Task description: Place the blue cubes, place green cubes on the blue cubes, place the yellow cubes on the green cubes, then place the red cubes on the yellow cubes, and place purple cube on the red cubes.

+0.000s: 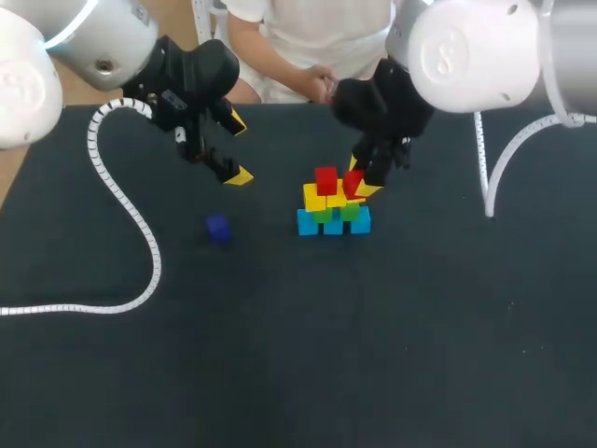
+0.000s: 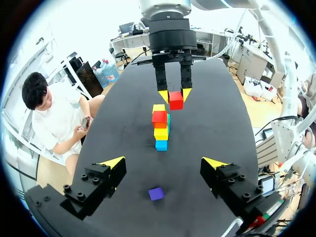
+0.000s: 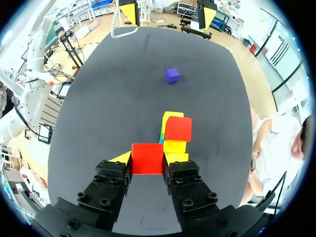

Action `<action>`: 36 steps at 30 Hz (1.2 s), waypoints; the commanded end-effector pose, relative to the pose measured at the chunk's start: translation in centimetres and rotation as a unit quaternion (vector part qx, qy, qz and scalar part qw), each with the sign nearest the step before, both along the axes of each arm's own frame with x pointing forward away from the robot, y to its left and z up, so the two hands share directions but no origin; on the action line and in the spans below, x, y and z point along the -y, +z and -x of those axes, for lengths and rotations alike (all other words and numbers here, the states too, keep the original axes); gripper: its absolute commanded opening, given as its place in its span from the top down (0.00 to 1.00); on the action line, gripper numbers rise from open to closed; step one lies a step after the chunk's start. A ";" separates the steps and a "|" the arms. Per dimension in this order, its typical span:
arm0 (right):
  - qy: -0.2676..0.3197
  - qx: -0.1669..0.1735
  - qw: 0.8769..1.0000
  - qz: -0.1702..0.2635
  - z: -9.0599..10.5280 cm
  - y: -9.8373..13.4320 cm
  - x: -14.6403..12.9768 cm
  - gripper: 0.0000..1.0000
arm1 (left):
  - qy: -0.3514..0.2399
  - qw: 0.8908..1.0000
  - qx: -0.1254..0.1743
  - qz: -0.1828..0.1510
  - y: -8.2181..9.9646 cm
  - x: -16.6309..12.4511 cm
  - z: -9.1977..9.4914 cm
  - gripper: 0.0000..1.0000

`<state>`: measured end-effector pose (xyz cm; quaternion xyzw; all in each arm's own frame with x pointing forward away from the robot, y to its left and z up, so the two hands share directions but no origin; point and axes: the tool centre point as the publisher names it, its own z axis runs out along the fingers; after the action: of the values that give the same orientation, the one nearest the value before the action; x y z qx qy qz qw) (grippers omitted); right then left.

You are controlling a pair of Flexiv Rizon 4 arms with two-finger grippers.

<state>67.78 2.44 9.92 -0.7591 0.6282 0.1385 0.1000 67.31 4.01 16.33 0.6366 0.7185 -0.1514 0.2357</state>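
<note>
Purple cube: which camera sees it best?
The left wrist view: the small purple cube lies near and unblocked. The right wrist view shows it farther off and smaller; the head view shows it small and dark.

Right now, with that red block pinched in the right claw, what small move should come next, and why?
Probably ease the right gripper down and set the held red cube on the yellow cubes, beside the placed red cube. It hovers next to that spot, and the purple cube lies apart.
</note>
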 end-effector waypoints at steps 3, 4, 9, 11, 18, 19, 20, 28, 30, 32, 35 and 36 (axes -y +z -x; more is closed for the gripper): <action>0.005 -0.004 1.000 0.004 -0.8 -0.1 -0.2 0.98 | -0.001 1.000 0.000 0.001 0.0 -0.1 0.0 0.00; 0.005 -0.004 1.000 0.005 -0.8 -0.1 -0.2 0.98 | -0.001 1.000 0.000 0.001 0.0 -0.1 0.0 0.00; 0.008 -0.004 1.000 0.008 -1.1 -0.2 -0.4 0.97 | -0.001 1.000 0.000 0.001 0.0 -0.1 0.0 0.00; 0.009 -0.004 1.000 0.009 -1.1 -0.3 -0.4 0.96 | -0.001 1.000 0.000 0.001 0.0 -0.1 0.0 0.00; 0.009 -0.005 1.000 0.012 -1.5 -0.4 -0.4 0.97 | -0.001 1.000 0.000 0.001 0.0 -0.1 0.0 0.00; 0.009 -0.005 1.000 0.012 -1.5 -0.4 -0.4 0.97 | -0.001 1.000 0.000 0.001 0.0 -0.1 0.0 0.00; 0.009 -0.004 1.000 0.013 -1.6 -0.4 -0.4 0.96 | -0.001 1.000 0.000 0.001 0.0 -0.1 0.0 0.00; 0.005 -0.006 1.000 0.013 -1.6 -0.6 -0.2 0.96 | -0.001 1.000 0.000 0.001 0.0 -0.1 0.0 0.00; 0.005 -0.008 1.000 0.013 -1.6 -0.8 -0.2 0.96 | -0.001 1.000 0.000 0.001 0.0 -0.1 0.0 0.00; 0.004 -0.009 1.000 0.014 -1.6 -0.9 -0.2 0.96 | -0.001 1.000 0.000 0.001 0.0 -0.1 0.0 0.00; 0.005 -0.010 1.000 0.013 -1.8 -1.0 -0.2 0.95 | -0.001 1.000 0.000 0.001 0.0 -0.1 0.0 0.00; 0.005 -0.010 1.000 0.013 -1.8 -1.1 -0.3 0.95 | -0.001 1.000 0.000 0.001 0.0 -0.1 0.0 0.00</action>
<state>69.34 2.64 8.98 -0.7619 0.6276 0.1362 0.0838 67.31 4.01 16.33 0.6366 0.7185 -0.1514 0.2357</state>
